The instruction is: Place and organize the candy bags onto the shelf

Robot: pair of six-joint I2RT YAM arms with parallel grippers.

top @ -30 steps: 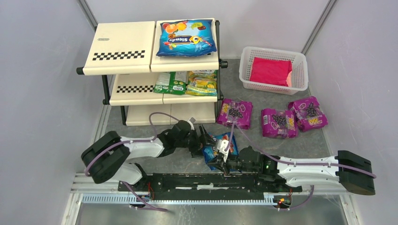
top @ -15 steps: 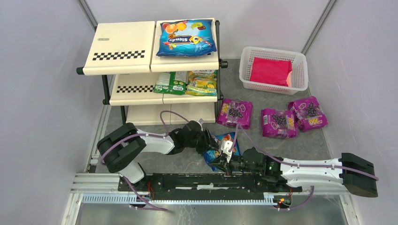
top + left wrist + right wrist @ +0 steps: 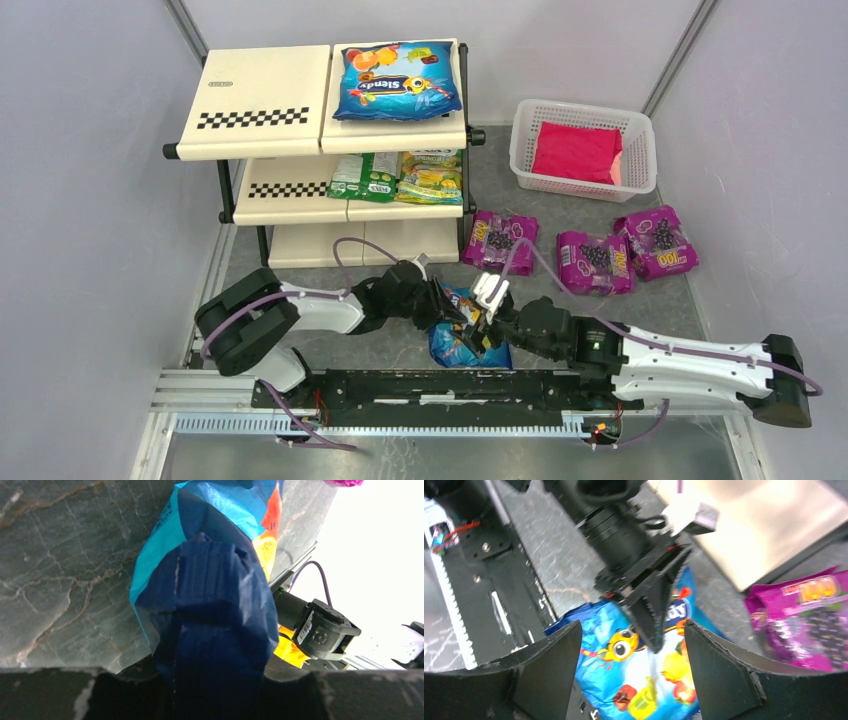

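One blue candy bag (image 3: 462, 340) (image 3: 624, 680) hangs just above the table in front of the shelf (image 3: 265, 100). My left gripper (image 3: 450, 305) (image 3: 210, 680) is shut on its upper edge; the bag (image 3: 210, 595) fills that wrist view. My right gripper (image 3: 487, 305) (image 3: 631, 630) stands open right beside it, jaws wide on either side of the bag, not touching. A second blue bag (image 3: 398, 80) lies on the top tier. Two green-yellow bags (image 3: 365, 177) (image 3: 432, 178) lie on the middle tier. Three purple bags (image 3: 500, 240) (image 3: 594, 262) (image 3: 655, 243) lie on the table.
A white mesh basket (image 3: 640, 130) at the back right holds a red packet (image 3: 575, 152). The black rail (image 3: 440, 385) with both arm bases runs along the near edge. Grey walls close in both sides.
My left gripper came in from the left and closed on the blue bag. My right gripper opened and let the bag go, shifting slightly away from the rail.
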